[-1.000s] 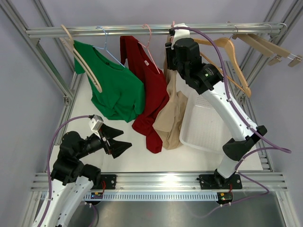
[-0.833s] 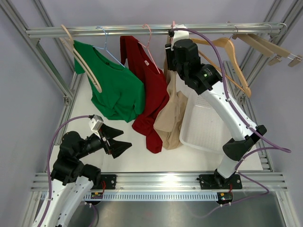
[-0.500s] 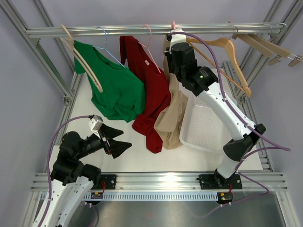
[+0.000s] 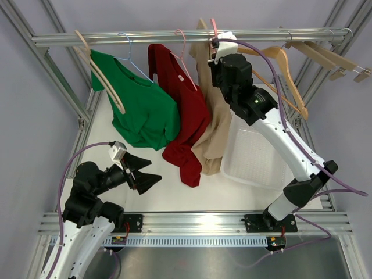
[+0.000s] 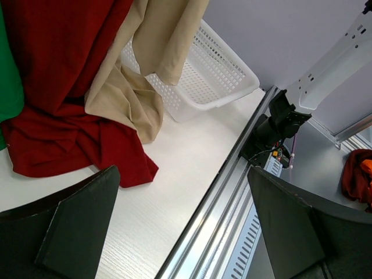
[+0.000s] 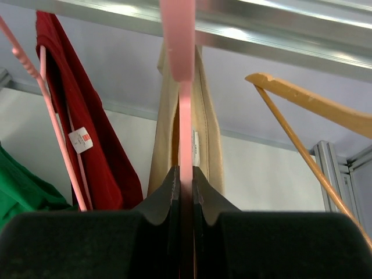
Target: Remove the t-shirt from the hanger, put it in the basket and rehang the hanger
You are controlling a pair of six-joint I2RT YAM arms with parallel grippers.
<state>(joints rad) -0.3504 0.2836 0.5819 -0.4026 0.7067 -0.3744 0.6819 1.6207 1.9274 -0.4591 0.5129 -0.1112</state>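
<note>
My right pincer [image 6: 185, 177] is up at the rail [image 4: 116, 39], its jaws pinched tight on the neck of the pink hanger [image 6: 185, 110]. The beige t-shirt [image 4: 210, 136] hangs from that hanger, between the red shirt [image 4: 189, 125] and the white basket [image 4: 256, 160]. My left pincer [image 5: 183, 197] hovers low over the surface [image 5: 192, 145], spread wide, gripping nothing.

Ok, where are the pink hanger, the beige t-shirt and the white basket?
pink hanger [image 6: 185, 116]: right wrist view, its neck below the hook.
beige t-shirt [image 4: 214, 139]: top view, middle of the hanging fabric.
white basket [image 5: 215, 64]: left wrist view, its mesh wall.
</note>
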